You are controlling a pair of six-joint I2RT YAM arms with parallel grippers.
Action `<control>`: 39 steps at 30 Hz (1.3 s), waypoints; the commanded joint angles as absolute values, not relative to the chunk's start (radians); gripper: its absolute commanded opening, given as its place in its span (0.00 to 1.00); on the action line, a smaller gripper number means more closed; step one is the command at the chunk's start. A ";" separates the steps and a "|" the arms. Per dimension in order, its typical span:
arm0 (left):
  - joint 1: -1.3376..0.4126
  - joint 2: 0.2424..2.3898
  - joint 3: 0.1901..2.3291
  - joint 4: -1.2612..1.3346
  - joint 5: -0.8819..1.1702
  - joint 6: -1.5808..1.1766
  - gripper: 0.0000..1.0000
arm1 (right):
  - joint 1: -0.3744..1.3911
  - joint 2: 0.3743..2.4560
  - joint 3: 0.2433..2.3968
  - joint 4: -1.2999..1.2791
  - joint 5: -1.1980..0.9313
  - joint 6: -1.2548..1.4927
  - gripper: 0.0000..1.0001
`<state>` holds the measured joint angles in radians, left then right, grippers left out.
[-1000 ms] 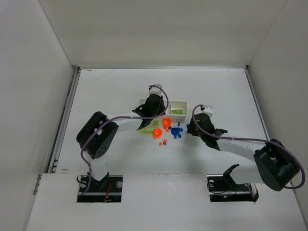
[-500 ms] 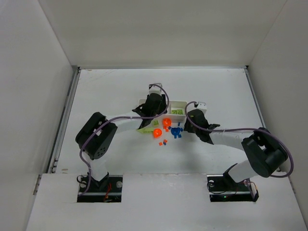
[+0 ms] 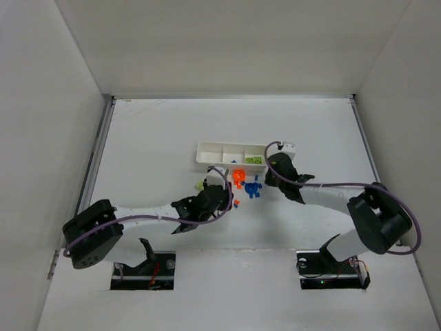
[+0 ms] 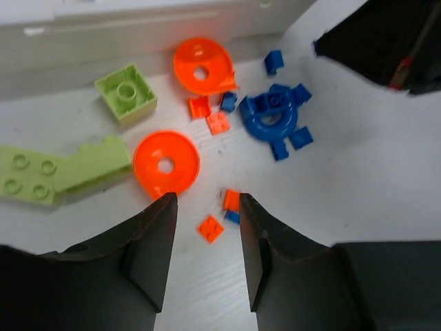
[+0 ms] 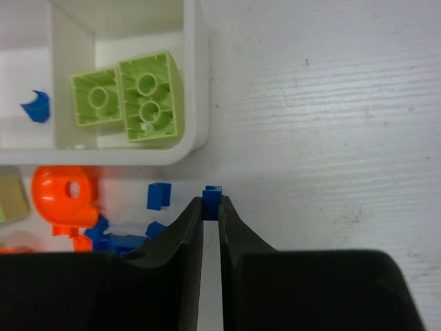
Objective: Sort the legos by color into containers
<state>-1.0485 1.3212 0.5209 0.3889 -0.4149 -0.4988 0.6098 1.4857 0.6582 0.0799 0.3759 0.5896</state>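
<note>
A small blue piece sits on the surface just near of the white tray, by its right end. It is caught at the very tips of the right hand, whose fingers are pressed almost together on it. The hold looks shallow, so I would keep the squeeze firm and lift straight up past the tray wall. Then carry it left, beyond the compartment with the two green bricks, to the one where a blue bit lies, and let go low. The right arm reaches far and left, hand low. The left hand hovers spread and empty, with an orange disc just beyond its tips and a small orange bit between its fingers.
</note>
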 commanded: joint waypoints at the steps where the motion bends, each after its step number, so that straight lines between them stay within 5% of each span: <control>1: -1.110 1.247 0.470 0.394 -0.547 -0.545 0.39 | 0.637 1.361 0.683 0.059 0.426 0.597 0.15; 8: -1.182 1.285 0.445 0.396 -0.597 -0.558 0.40 | 0.716 1.324 0.839 -0.023 0.408 0.583 0.16; 19: -1.208 1.327 0.437 0.452 -0.594 -0.548 0.40 | 0.709 1.686 1.133 0.002 0.328 0.578 0.17; 26: -1.257 1.359 0.457 0.505 -0.575 -0.489 0.40 | 0.709 1.723 1.184 0.008 0.331 0.589 0.44; 39: -1.280 1.473 0.545 0.502 -0.597 -0.422 0.40 | 0.679 1.680 1.135 0.015 0.290 0.583 0.48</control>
<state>-1.2739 1.4822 0.5186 0.4755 -0.5636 -0.4416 0.6914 1.6650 1.0950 -0.0074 0.3077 0.5900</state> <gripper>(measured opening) 0.404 0.481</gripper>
